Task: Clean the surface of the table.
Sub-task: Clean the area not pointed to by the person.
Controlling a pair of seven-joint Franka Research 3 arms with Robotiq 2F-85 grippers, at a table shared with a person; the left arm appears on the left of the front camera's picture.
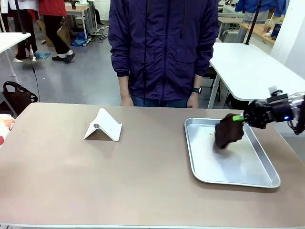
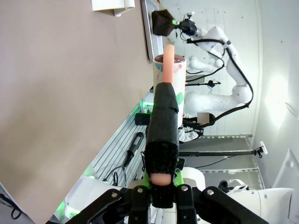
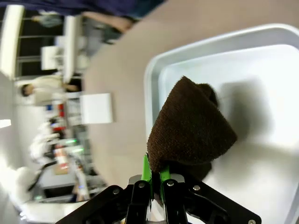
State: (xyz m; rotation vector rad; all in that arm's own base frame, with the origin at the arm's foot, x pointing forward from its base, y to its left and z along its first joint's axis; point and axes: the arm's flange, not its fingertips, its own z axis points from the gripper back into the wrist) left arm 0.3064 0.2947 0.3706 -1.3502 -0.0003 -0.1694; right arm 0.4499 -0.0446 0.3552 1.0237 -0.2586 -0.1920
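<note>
The taupe-brown table (image 1: 119, 181) spreads across the front view. My right gripper (image 1: 240, 118) is shut on a dark brown cloth (image 1: 228, 131), which hangs over the metal tray (image 1: 238, 179) at the table's right. In the right wrist view the gripper (image 3: 155, 175) pinches the cloth (image 3: 191, 130) at its lower edge; whether the cloth touches the tray (image 3: 261, 163) I cannot tell. My left gripper (image 2: 163, 184) is shut on a long peach-coloured rod with a black sleeve (image 2: 163, 121), held off the table's left edge. Beyond it is a white printed cup (image 2: 169, 70).
A white folded card stand (image 1: 102, 126) sits left of centre on the table. A person in a dark purple jacket (image 1: 162, 47) stands at the far edge, hands hanging down at it. A white-topped table (image 1: 252, 67) stands behind on the right.
</note>
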